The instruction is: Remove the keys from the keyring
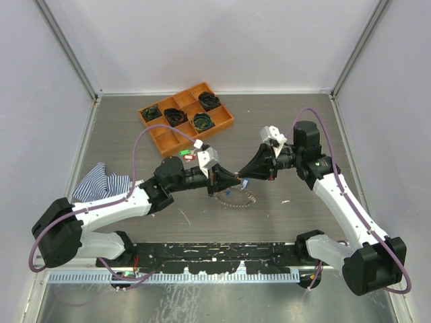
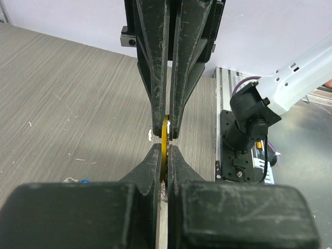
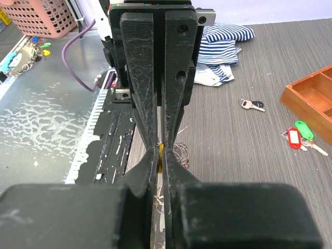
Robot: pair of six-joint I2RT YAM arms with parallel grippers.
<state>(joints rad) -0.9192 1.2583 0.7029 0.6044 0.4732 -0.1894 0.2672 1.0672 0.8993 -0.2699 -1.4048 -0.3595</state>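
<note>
black plastic fingers of the left gripper [image 2: 165,150], pressed all but flat together on the thin edge of a yellow tag [image 2: 165,136]; right gripper [image 3: 160,157] meeting it tip to tip from the opposite side, its jaws likewise closed to a slit on the same yellow tag; the tag stands edge-on between the two pairs of tips, its long axis along the line from one gripper to the other, raised off the table [image 1: 303,114]; keyring [image 1: 237,200] just below the meeting point and a little toward the arm bases, neither arm clearly the nearer; its wire shows just beside the right tips in the right wrist view; whether the yellow-tagged key is threaded on the ring cannot be told, the join being hidden by the fingers; judgement: the step in hand is drawing this key off the ring, and the coming move is the right gripper opening to take a new hold; farther out, keys with a red tag [image 3: 294,139] and a green tag [image 3: 303,128] and one small key [image 3: 252,105] lie loose on the table, apparently already off; beyond them the orange tray [image 1: 165,140]; to the left, a striped cloth [image 1: 101,182].
</note>
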